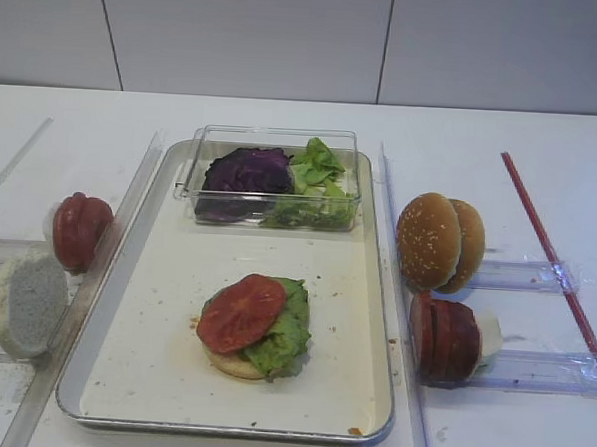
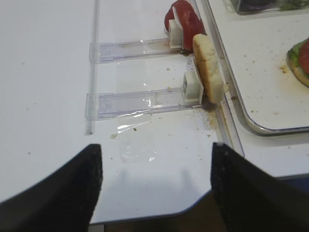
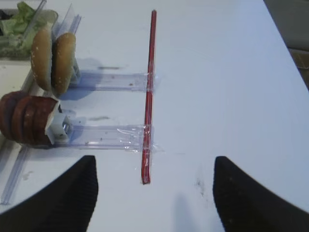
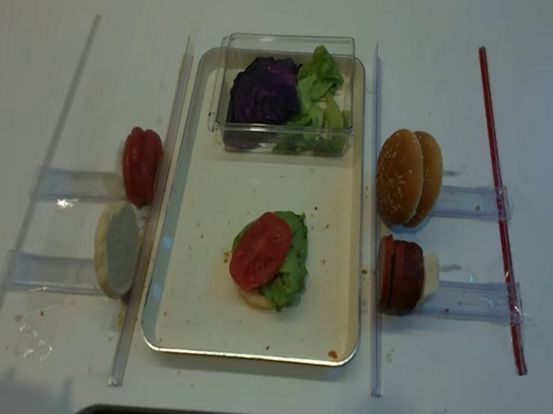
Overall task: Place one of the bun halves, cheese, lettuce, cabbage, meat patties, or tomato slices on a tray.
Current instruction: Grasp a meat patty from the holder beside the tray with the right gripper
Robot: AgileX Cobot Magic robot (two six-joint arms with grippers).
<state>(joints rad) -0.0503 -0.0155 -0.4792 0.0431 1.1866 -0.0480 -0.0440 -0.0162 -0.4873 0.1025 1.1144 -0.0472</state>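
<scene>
Nearest the high camera sat the big silver metal tray (image 1: 377, 288) with rounded corners and a crumb-dotted cream floor. At its middle lay a small stack: a pale flat bun half (image 1: 233, 362) at the bottom, a ruffled light green lettuce leaf (image 1: 285, 333) on it, and a shiny red tomato slice (image 1: 240, 313) on top.

At the tray's 12 o'clock end stood a small clear plastic box (image 1: 276, 177) holding a crinkled dark purple cabbage leaf (image 1: 246, 171) and more green leaves.

At the tray's 9 o'clock, off the tray, more tomato slices (image 1: 81, 230) stood on edge, and a pale bun half (image 1: 28, 301) stood just beside them. At 3 o'clock two golden-brown sesame bun halves (image 1: 440, 241) stood upright, with the dark-rimmed meat patties (image 1: 445, 339) near them. A thin red stick (image 1: 549, 259) lay farther out on the white table (image 1: 533, 146).

The right gripper (image 3: 153, 193) hung above the table with its black fingers (image 3: 63, 203) spread wide, holding nothing. The left gripper (image 2: 154, 188) was spread wide too, and empty.
</scene>
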